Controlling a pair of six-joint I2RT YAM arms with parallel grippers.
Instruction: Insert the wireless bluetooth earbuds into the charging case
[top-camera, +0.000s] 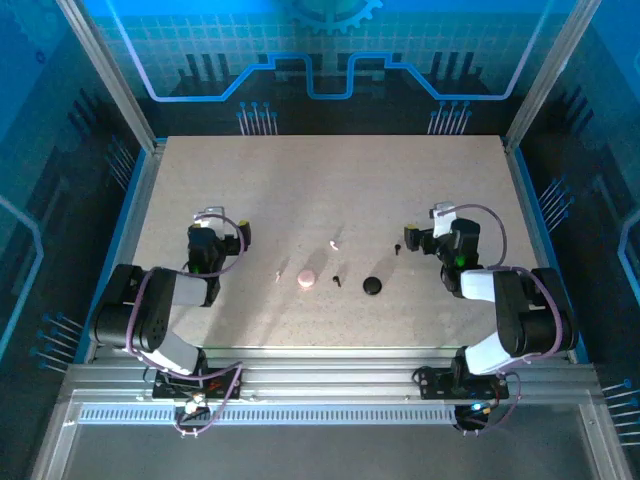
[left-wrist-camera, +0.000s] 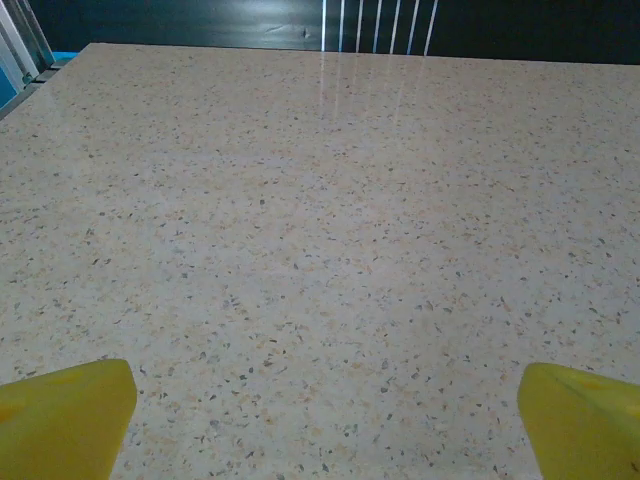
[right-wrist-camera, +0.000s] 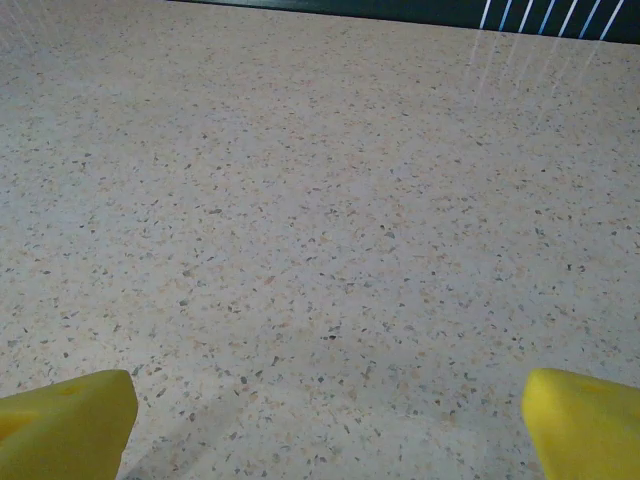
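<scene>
The pale pink round charging case lies on the table's middle, toward the near side. Around it lie tiny earbud pieces: a whitish one behind it, another whitish one to its left, a black one just right of it and a black one further right. My left gripper rests far left of the case, and my right gripper far right. In the wrist views the left gripper and the right gripper are open over bare tabletop, yellow fingertips wide apart.
A black round disc lies right of the case, near the black piece. The speckled beige table is bounded by metal frame posts and blue side walls. Both arms reach forward from the front rail.
</scene>
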